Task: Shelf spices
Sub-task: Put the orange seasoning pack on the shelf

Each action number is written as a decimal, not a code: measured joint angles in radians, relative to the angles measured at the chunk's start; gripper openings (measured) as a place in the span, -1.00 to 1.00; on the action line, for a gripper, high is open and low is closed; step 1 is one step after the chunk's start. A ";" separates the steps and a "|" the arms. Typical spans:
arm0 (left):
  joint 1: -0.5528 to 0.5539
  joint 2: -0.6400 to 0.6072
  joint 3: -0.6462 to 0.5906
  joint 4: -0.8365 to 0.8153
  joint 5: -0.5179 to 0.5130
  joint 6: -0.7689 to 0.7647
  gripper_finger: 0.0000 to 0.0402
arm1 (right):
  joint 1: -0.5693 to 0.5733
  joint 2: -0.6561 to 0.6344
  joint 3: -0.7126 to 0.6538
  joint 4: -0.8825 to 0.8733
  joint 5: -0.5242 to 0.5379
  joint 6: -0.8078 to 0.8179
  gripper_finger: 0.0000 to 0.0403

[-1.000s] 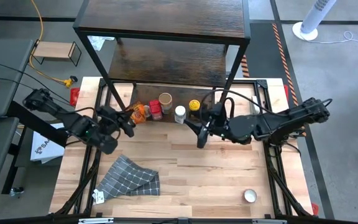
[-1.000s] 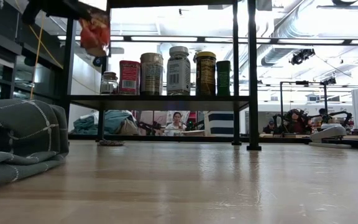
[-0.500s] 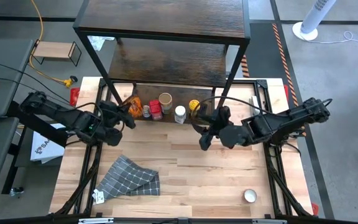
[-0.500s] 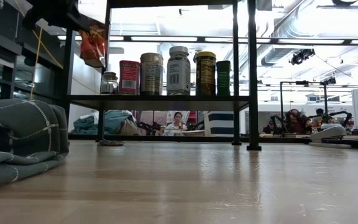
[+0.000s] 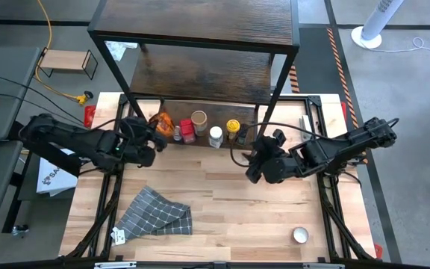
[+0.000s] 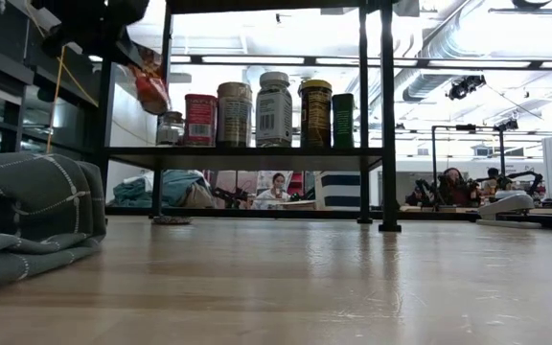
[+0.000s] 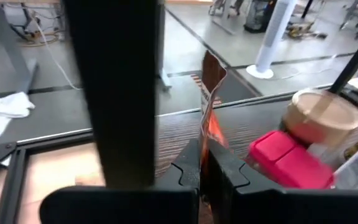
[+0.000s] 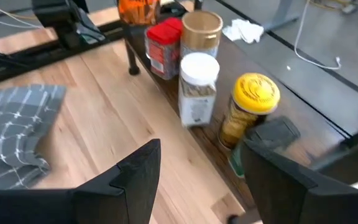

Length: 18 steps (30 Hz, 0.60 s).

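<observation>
The shelf (image 5: 200, 30) stands at the table's far edge. Its lowest board (image 6: 247, 151) carries a row of spices: a small jar (image 6: 168, 127), then red-lidded (image 5: 187, 132), tan-lidded (image 5: 198, 119), white-lidded (image 5: 216, 137), yellow-lidded (image 5: 233, 128) and dark green (image 8: 266, 143) jars. My left gripper (image 5: 152, 139) is shut on an orange-red spice pouch (image 5: 161, 123) at the row's left end. My right gripper (image 5: 251, 170) is open over the table in front of the row's right end. A small tin (image 5: 300, 235) sits on the table near the right corner. My left gripper (image 7: 205, 163) pinches the orange-red pouch by its upper edge between the two fingers. It comes roughly level from the table's left-near side. The pouch (image 6: 151, 91) hangs edge-on beyond the fingers, lifted clear above the lowest board, left of the small jar.
A folded grey checked cloth (image 5: 155, 213) lies on the table's near left. The shelf's black front posts (image 7: 120, 93) stand close beside the left gripper. A small light-wood stand (image 5: 66, 61) sits off the table at far left. Bare wood lies between cloth and tin.
My left gripper has carried the pouch toward the far edge, bringing it above the left end of the row on the lowest board. My right gripper has drawn back from the shelf toward the table's near and right edges, staying open.
</observation>
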State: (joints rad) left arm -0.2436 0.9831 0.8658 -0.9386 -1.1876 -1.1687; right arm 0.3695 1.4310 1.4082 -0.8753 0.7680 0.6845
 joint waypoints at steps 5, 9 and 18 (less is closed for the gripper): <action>-0.006 0.084 0.000 0.004 -0.031 0.001 -1.00 | 0.004 0.000 0.000 -0.067 0.000 0.031 0.07; -0.013 0.148 0.000 0.008 -0.076 -0.003 -1.00 | 0.005 -0.001 0.000 -0.093 0.000 0.034 0.07; -0.041 0.121 0.090 0.009 -0.068 0.163 -1.00 | 0.006 -0.001 0.000 -0.119 -0.002 0.030 0.07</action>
State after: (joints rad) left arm -0.2851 1.1039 0.9557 -0.9295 -1.2552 -1.0054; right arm 0.3752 1.4303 1.4084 -0.9941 0.7658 0.7149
